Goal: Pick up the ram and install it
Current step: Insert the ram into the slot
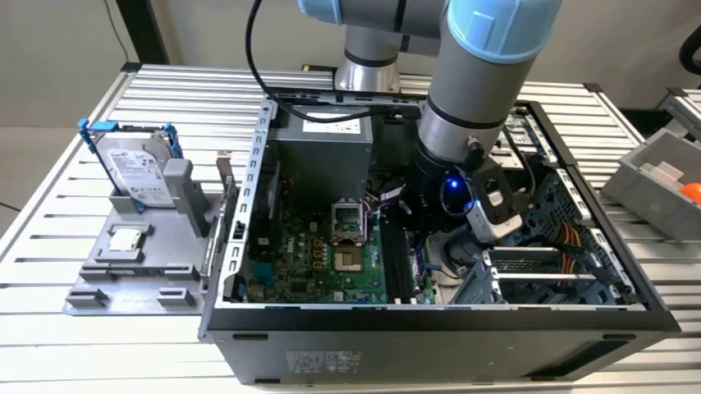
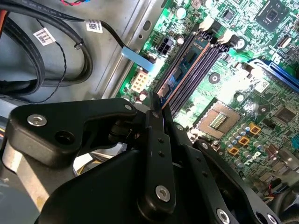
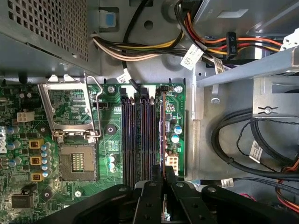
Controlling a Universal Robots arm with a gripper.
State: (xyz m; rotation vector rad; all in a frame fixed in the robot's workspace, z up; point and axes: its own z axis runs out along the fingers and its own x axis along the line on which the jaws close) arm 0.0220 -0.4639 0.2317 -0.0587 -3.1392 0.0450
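My claw point(image 3: 164, 179) pinches the ram point(image 3: 163, 135) edge-on; its long axis parallels the slots point(image 3: 138, 135), over the outermost one.

We see a green motherboard point(image 3: 112, 140) with black memory slots point(image 3: 138, 135) and a reddish-brown edge of the ram point(image 3: 163, 135) held above them. The gripper point(image 3: 164, 175) is matt black with silver screws. The arm point(image 1: 482, 49) is pale blue over silver-grey. Orange, yellow and red cables point(image 3: 224, 42) cross the grey case point(image 1: 438, 345). The hard drive point(image 1: 137, 168) is silver in a blue frame.
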